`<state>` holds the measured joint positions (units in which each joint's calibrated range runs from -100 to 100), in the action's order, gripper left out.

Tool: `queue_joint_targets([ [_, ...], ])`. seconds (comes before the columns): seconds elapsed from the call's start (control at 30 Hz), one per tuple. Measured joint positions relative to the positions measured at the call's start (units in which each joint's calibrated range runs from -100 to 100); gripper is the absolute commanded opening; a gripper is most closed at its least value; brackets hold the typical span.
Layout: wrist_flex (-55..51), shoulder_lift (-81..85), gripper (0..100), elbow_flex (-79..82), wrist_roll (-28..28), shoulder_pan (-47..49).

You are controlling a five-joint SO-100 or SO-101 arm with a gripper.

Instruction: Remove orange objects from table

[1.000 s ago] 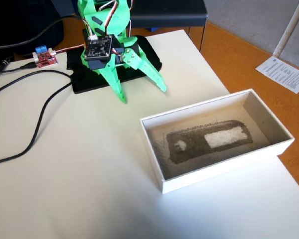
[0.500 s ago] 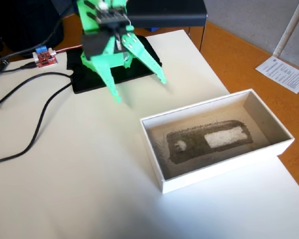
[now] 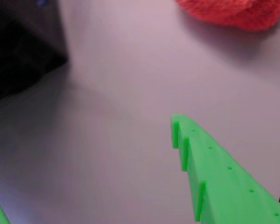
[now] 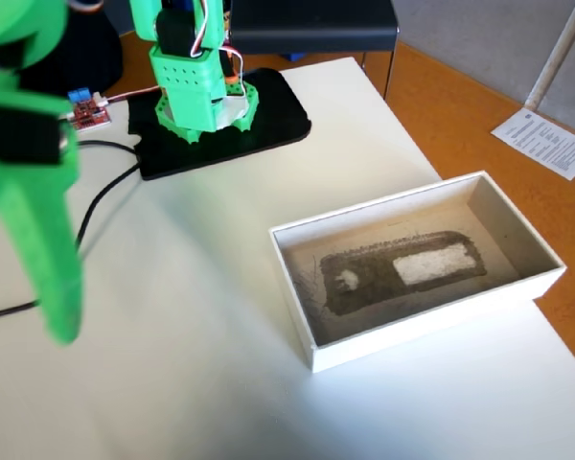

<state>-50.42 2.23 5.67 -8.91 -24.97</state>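
Smooth cream-white counter (image 4: 192,316), broad and rectangular, spreading flat beneath the tool (image 3: 84,186). Fuzzy orange-red object (image 3: 231,11), soft and rumpled, lying on the counter ahead of the tool, cropped by the wrist view's top edge.

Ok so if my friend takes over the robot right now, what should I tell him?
End effector: open, holding nothing, over the table at the left of the fixed view.
Orange-red woolly thing: lying on the pale tabletop at the top edge of the wrist view, untouched; not seen in the fixed view.
White box: on the table, nothing orange in it.
Done: nothing that shows.
Left: grab the woolly thing and take it off the table, probably into the box.
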Motion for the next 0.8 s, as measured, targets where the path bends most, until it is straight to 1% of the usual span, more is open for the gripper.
queue_joint_targets([
  [0.13, -0.79, -13.21, 40, -13.11, -1.42, -1.07],
  [0.23, 1.49, -20.80, 40, -17.05, -1.17, -0.90],
  [0.3, 3.87, -24.82, 40, -18.36, -2.10, -1.64],
  [0.4, 4.87, -27.95, 40, -20.89, -4.44, -3.12],
  [0.47, 4.87, -28.48, 36, -22.58, -6.40, -3.20],
  [0.53, 4.57, -28.48, 35, -22.95, -7.03, -3.03],
  [0.63, -0.50, -28.48, 34, -24.54, -7.28, -3.12],
  [0.73, -8.45, -27.50, 38, -28.76, -7.37, -4.26],
  [0.8, -12.02, -26.79, 39, -32.32, -7.77, -5.25],
])
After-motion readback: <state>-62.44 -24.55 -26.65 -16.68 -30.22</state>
